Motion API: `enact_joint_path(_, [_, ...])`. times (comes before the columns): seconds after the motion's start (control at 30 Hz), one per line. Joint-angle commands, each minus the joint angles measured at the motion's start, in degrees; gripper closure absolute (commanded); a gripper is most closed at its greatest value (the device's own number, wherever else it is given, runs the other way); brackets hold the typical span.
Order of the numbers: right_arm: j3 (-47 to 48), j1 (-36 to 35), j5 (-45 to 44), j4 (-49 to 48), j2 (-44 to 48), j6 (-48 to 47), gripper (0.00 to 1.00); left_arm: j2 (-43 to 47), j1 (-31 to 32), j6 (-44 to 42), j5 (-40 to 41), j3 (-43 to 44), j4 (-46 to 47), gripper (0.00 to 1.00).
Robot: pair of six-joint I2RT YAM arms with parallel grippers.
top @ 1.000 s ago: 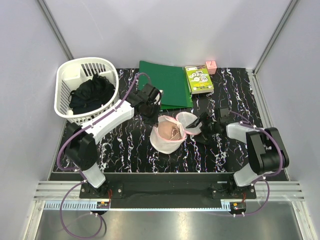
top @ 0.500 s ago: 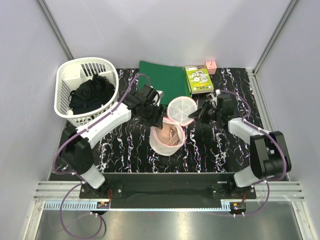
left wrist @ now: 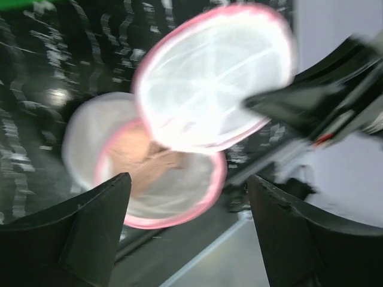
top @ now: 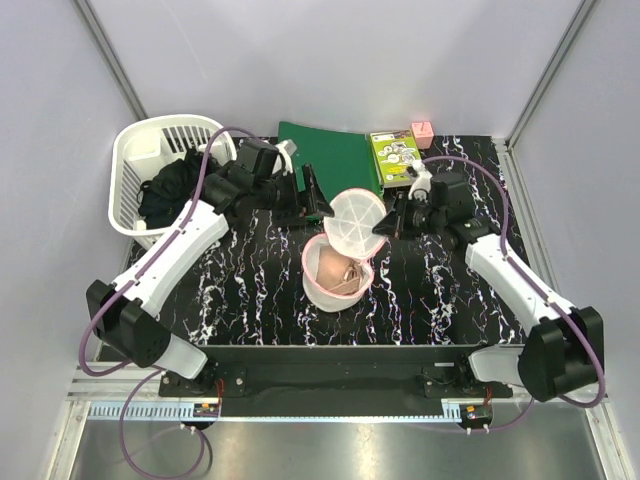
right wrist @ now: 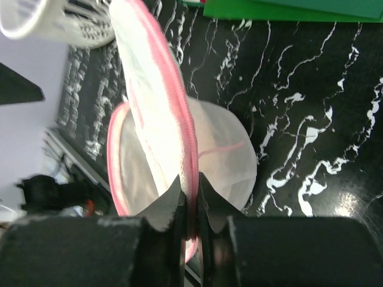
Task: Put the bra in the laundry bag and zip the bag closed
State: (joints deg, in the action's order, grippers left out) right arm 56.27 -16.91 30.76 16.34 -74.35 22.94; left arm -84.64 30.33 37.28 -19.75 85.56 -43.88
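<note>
The laundry bag (top: 335, 285) sits mid-table, a white mesh pouch with pink zipper trim, its lower half on the table. Its round lid (top: 358, 212) stands lifted above it. The peach bra (top: 337, 268) lies inside the lower half, also visible in the left wrist view (left wrist: 140, 161). My right gripper (right wrist: 191, 194) is shut on the lid's pink rim (right wrist: 179, 119), at the lid's right edge in the top view (top: 385, 226). My left gripper (top: 315, 203) hangs open just left of the lid, touching nothing; its fingers (left wrist: 90, 233) frame the bag from above.
A white slotted basket (top: 130, 165) with a black clothing bundle (top: 180, 190) stands at the far left. Behind the bag lie a green folder (top: 335, 160), a green box (top: 398, 158) and a small pink object (top: 422, 133).
My right gripper closed on the lid's rim and raised it toward the back. My left gripper opened, let go, and swung up to the lid's left side.
</note>
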Motion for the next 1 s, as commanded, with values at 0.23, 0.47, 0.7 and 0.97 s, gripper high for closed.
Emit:
enact_joint_path(0.23, [1.6,-8.4,-19.0,7.2,9.6,-12.8,0.87,4.2,1.5,50.7,-5.4,-2.5,9.5,0.01])
enact_joint_path(0.47, [1.4,-11.0,-23.6,6.3,12.5,-19.2,0.89,-0.4,4.8,60.4,-2.6,2.2,9.5,0.01])
enact_joint_path(0.7, [0.8,-13.9,-25.3,5.9,14.1,-22.6,0.88,-7.1,7.3,62.0,3.1,8.6,8.2,0.01])
enact_joint_path(0.97, [0.5,-18.3,-29.2,6.5,15.0,-26.1,0.85,-11.3,8.7,60.4,5.6,9.3,7.1,0.09])
